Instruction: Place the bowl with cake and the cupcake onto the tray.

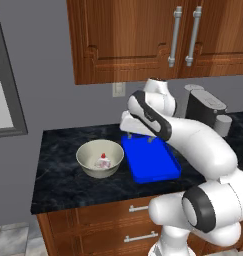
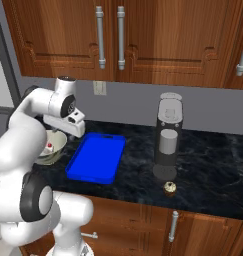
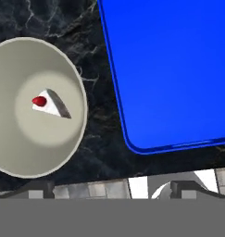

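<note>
Claw [image 1: 152, 140] spread, empty above bench [image 1: 63, 185]; bowl [image 1: 99, 158] with cake [image 1: 103, 161] and cupcake [image 2: 169, 188] both remain off tray [image 1: 150, 161].

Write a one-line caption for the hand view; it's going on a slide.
Open gripper above the dark counter, between the bowl holding the cake and the blue tray.
</note>
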Motion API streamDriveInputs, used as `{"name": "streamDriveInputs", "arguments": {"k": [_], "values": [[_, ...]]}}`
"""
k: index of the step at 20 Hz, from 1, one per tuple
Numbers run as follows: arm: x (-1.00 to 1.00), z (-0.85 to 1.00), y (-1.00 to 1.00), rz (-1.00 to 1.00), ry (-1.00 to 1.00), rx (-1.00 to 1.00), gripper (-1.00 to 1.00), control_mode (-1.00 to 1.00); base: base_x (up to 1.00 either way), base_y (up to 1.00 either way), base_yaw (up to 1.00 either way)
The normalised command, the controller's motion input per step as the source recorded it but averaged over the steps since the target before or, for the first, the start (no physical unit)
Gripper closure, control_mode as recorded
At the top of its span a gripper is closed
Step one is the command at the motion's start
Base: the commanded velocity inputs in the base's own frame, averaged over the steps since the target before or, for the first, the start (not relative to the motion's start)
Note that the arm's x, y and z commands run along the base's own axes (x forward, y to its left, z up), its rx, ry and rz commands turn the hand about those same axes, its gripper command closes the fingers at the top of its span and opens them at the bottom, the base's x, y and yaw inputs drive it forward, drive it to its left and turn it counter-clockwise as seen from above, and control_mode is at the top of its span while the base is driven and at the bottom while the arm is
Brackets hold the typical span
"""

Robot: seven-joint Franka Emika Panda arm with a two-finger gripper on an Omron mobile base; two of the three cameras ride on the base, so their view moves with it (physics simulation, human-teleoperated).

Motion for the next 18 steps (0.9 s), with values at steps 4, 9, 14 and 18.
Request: {"name": "streamDriveInputs", "arguments": {"k": [4, 9, 14, 18], "values": [[0.1, -0.22, 0.17, 0.08, -0.13, 0.0, -1.0, -1.0, 0.0, 0.0, 0.0], [0.22, -0.2, 0.1, 0.01, -0.06, 0.02, -1.0, -1.0, 0.0, 0.0, 0.0], [0.25, -0.21, 0.05, 0.0, -0.04, 0.07, -1.0, -1.0, 0.0, 0.0, 0.0], [0.31, -0.21, 0.04, 0.0, 0.0, 0.03, -1.0, -1.0, 0.0, 0.0, 0.0]]}}
